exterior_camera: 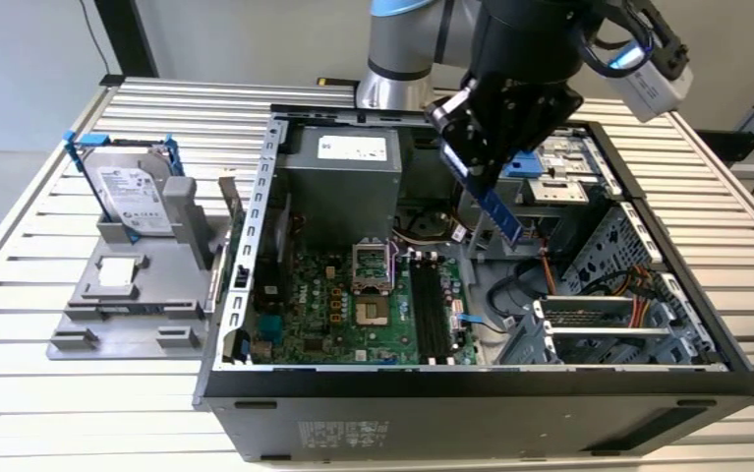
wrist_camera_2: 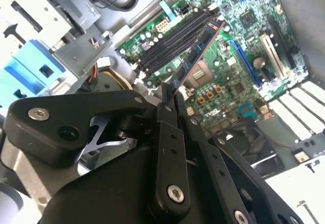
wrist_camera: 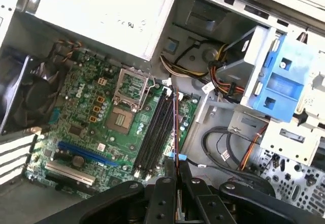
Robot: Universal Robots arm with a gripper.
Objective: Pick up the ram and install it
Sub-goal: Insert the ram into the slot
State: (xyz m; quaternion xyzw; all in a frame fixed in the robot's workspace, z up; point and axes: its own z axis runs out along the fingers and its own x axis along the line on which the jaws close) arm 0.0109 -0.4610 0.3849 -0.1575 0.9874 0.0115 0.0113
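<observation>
Ram [exterior_camera: 502, 211] is held by the hand [exterior_camera: 477, 175], whose 2 fingers are closed flat on its upper end. In the exterior view we see the dark blue stick hanging tilted in the air inside the open computer case [exterior_camera: 482, 383], lower end free and apart from the motherboard [exterior_camera: 350, 305]. The black memory slots [exterior_camera: 432, 315] lie below it, a little toward the exterior view's left. In the second wrist view the ram [wrist_camera_2: 197, 55] reaches out from the hand [wrist_camera_2: 170, 91] toward the slots [wrist_camera_2: 170, 38]. In the first wrist view we see the ram [wrist_camera: 175, 127] edge-on, running along beside the slots [wrist_camera: 152, 135]. On the worktop [exterior_camera: 35, 393], outside the case, a hard drive [exterior_camera: 134, 187] in a blue frame stands in a grey holder [exterior_camera: 128, 295].
</observation>
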